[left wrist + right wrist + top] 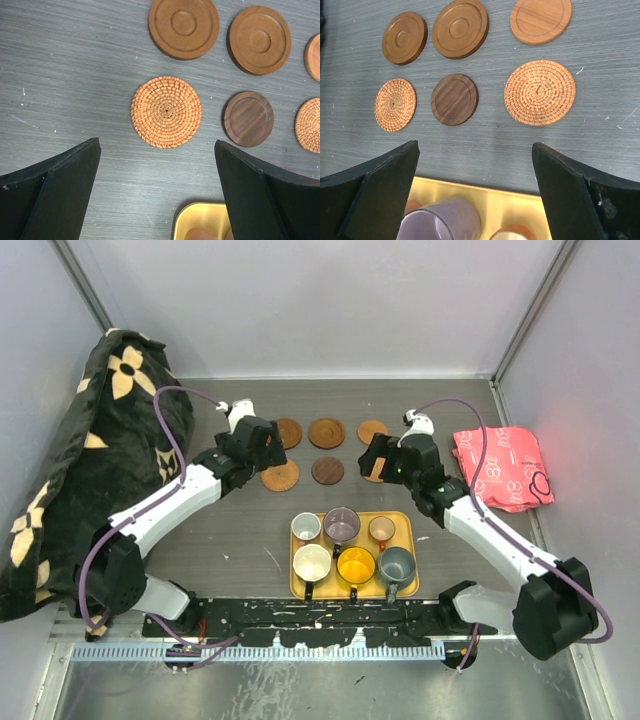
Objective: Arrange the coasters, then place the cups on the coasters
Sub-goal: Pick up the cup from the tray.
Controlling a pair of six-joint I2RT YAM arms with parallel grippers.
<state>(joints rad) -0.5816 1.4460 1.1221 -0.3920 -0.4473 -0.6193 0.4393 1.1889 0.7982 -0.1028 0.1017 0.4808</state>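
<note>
Several round coasters lie in two rows on the grey table beyond the tray, among them a woven one, a dark wooden one and a brown rimmed one. Several cups stand in the yellow tray, including a purple cup and an orange-yellow cup. My left gripper hovers open over the left coasters; in its wrist view it stands just short of the woven coaster, holding nothing. My right gripper is open and empty above the right woven coaster, partly hiding it from above.
A black flowered bag fills the left side. A red cloth lies at the right. Grey walls close in the table on three sides. The tray's far edge and the purple cup sit under the right gripper.
</note>
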